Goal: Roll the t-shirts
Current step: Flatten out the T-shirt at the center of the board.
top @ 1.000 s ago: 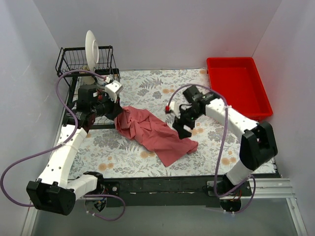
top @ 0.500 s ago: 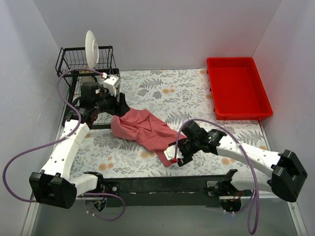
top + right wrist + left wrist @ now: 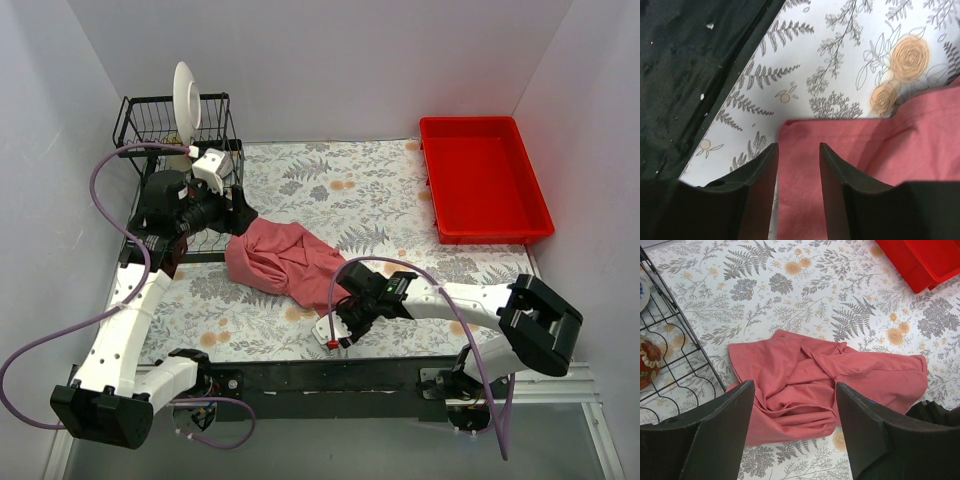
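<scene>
Left gripper [image 3: 793,385] gapes wide over the t-shirt [image 3: 285,262]; right gripper [image 3: 798,147], narrow but parted, straddles its corner at the near edge of the table [image 3: 330,195].

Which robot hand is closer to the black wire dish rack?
Left. The left gripper is right beside the black wire dish rack; the right gripper is at the salmon-pink cloth t-shirt's near corner, well away.

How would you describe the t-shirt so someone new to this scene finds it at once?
On the fern-and-flower patterned table cover, look left of centre, just right of the black wire rack. The t-shirt lies crumpled there. It is soft, dusty salmon-pink cloth, unlike the rigid bright red tray at the far right corner.
</scene>
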### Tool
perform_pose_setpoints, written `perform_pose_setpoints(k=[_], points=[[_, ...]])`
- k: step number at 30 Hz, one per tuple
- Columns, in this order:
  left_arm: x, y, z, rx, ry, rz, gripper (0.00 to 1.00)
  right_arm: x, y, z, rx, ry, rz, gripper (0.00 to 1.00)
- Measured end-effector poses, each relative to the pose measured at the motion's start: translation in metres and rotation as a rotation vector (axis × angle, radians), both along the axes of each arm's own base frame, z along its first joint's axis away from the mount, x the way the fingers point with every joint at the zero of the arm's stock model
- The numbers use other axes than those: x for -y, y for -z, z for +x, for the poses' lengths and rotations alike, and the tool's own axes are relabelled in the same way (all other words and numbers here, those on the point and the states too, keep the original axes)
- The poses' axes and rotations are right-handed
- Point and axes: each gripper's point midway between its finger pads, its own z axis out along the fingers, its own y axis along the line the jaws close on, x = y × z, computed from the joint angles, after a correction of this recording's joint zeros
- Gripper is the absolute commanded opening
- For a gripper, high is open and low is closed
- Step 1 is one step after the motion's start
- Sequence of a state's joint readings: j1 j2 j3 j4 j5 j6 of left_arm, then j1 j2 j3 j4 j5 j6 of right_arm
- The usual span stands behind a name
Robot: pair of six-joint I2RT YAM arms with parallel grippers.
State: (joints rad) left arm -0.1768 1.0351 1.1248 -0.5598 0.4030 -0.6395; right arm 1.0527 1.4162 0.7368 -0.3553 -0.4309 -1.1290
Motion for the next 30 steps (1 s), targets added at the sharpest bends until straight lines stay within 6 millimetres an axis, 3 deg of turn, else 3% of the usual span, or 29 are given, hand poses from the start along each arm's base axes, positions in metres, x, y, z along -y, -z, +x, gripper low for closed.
perform_pose_setpoints(k=[4,17,20,21,22,27,30], points=[[-0.003,-0.003,0.0,0.007,-0.013,-0.003,0.66,-0.007,0.001,-0.002,0.004,-0.017,0.005,0.43],[-0.01,-0.004,0.004,0.02,-0.038,-0.002,0.67,-0.005,0.015,-0.008,-0.022,-0.038,-0.042,0.39],[-0.011,-0.004,0.004,0.02,-0.043,-0.002,0.67,-0.006,0.016,-0.008,-0.028,-0.041,-0.044,0.26],[-0.011,-0.004,0.004,0.019,-0.044,-0.002,0.67,-0.007,0.016,-0.009,-0.032,-0.042,-0.046,0.11],[-0.011,-0.004,0.005,0.019,-0.044,-0.002,0.67,-0.007,0.017,-0.009,-0.033,-0.042,-0.046,0.03],[-0.011,-0.001,0.006,0.014,-0.038,0.003,0.67,-0.009,0.013,-0.001,-0.03,0.007,-0.079,0.01],[-0.008,0.004,0.009,0.008,-0.01,0.017,0.67,-0.005,-0.006,0.02,-0.036,0.116,-0.09,0.01]])
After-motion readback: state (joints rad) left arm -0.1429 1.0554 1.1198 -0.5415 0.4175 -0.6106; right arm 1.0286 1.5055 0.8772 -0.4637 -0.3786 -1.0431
